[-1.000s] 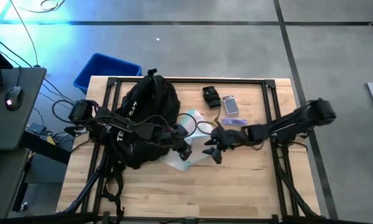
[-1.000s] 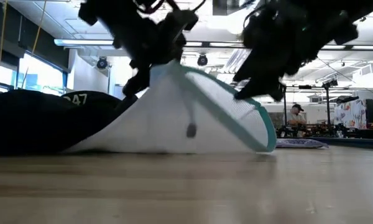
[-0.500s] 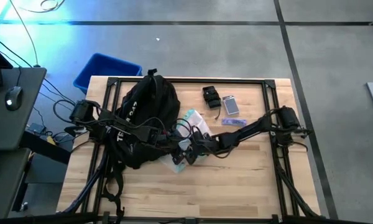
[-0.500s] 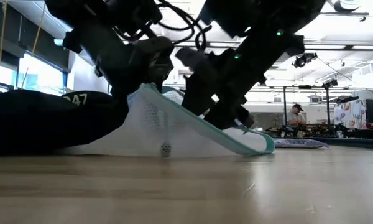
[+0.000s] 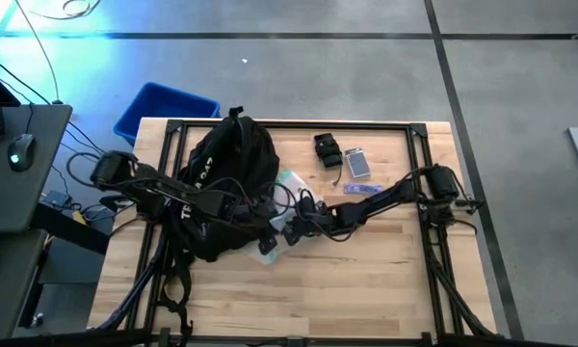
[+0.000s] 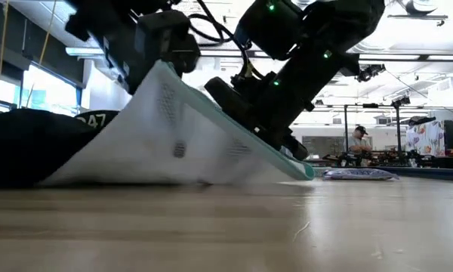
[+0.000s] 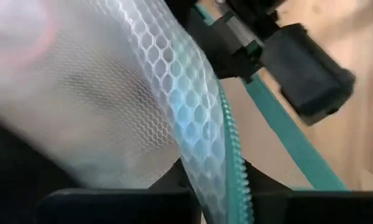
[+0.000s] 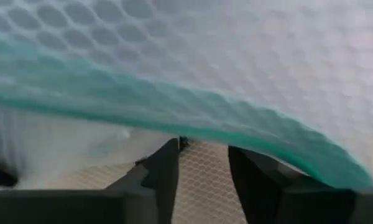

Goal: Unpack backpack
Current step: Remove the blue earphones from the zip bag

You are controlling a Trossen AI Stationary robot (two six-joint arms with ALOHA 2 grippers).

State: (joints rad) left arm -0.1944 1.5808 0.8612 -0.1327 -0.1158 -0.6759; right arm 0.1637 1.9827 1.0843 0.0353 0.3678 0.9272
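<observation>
Two dark robot arms meet near the middle of a wooden table (image 5: 366, 280), both at a white mesh pouch (image 5: 281, 229) edged with a teal zipper. A large black backpack (image 5: 223, 183) lies on the table's nine o'clock side, its top toward twelve o'clock, and the pouch spills out from its three o'clock edge.

The left gripper (image 5: 267, 234) reaches across the backpack from nine o'clock. In its wrist view the pouch's (image 7: 143, 106) mesh and zipper edge pass down between its two dark fingers (image 7: 168, 186), so it looks clamped on the pouch. The other arm's gripper (image 7: 298, 68) shows just beyond, touching the teal edge.

The right gripper (image 5: 306, 224) stretches in from three o'clock and meets the pouch beside the left one. In its wrist view the fingers (image 8: 165, 171) stand a little apart, with the teal edge (image 8: 143, 102) of the pouch crossing just ahead of them; whether they grip it cannot be told.

From table height, the pouch (image 6: 174, 136) rises like a tent: the left gripper (image 6: 162, 45) holds its peak, the right gripper (image 6: 257, 106) presses on the sloping teal edge, and the backpack (image 6: 30, 147) lies dark at nine o'clock.

Toward one o'clock of the pouch lie a small black item (image 5: 327, 148), a grey phone-like slab (image 5: 357, 163) and a flat purple packet (image 5: 362, 189). A blue bin (image 5: 164, 108) sits off the table's eleven o'clock corner.
</observation>
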